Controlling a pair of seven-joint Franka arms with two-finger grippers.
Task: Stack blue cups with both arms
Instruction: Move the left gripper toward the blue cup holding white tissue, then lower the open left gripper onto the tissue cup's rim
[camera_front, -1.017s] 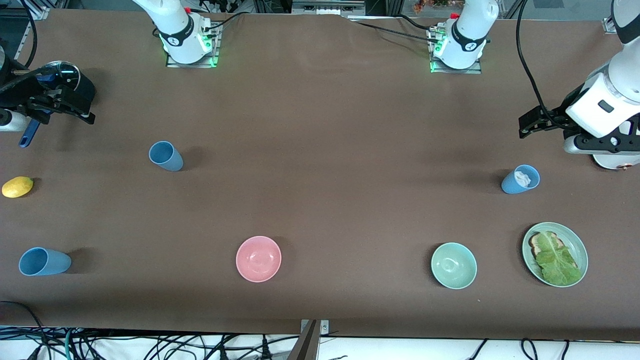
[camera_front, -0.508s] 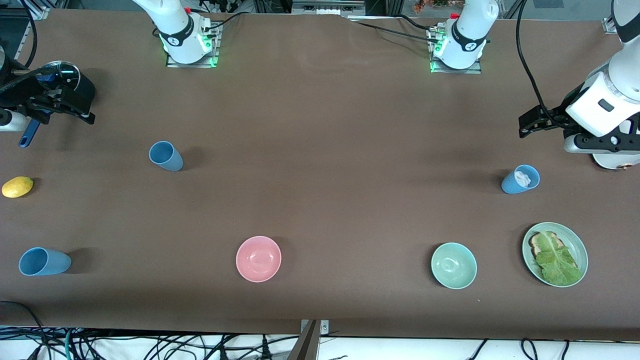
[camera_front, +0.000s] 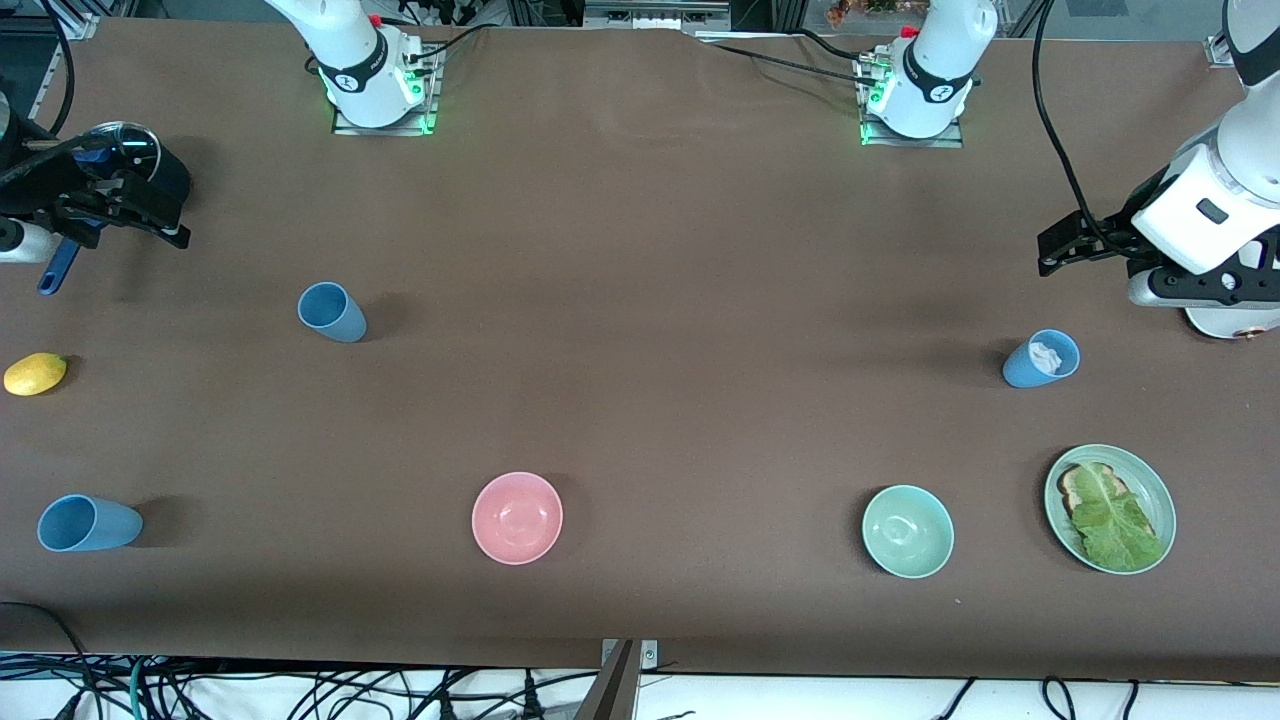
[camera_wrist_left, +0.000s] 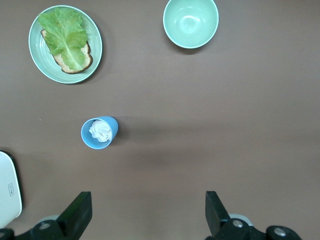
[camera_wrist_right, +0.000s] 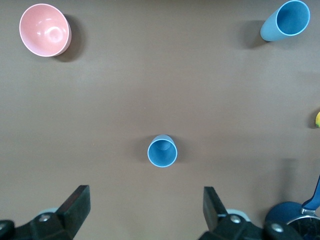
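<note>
Three blue cups stand apart on the brown table. One (camera_front: 332, 312) is near the right arm's end, and a second (camera_front: 88, 523) is nearer the front camera at that end. The third (camera_front: 1041, 358), with a white crumpled wad inside, is near the left arm's end. My right gripper (camera_front: 165, 215) hangs open and empty above the table's end. Its wrist view shows two cups (camera_wrist_right: 162, 150) (camera_wrist_right: 285, 21) and its gripper (camera_wrist_right: 145, 210). My left gripper (camera_front: 1050, 252) is open and empty; its wrist view shows the wad cup (camera_wrist_left: 99, 132) off to one side of the gripper (camera_wrist_left: 147, 212).
A pink bowl (camera_front: 517, 517) and a mint-green bowl (camera_front: 907, 531) sit near the front edge. A green plate (camera_front: 1160, 495) with bread and lettuce is beside the mint bowl. A lemon (camera_front: 35, 373) and a blue-handled pan (camera_front: 110, 150) lie at the right arm's end.
</note>
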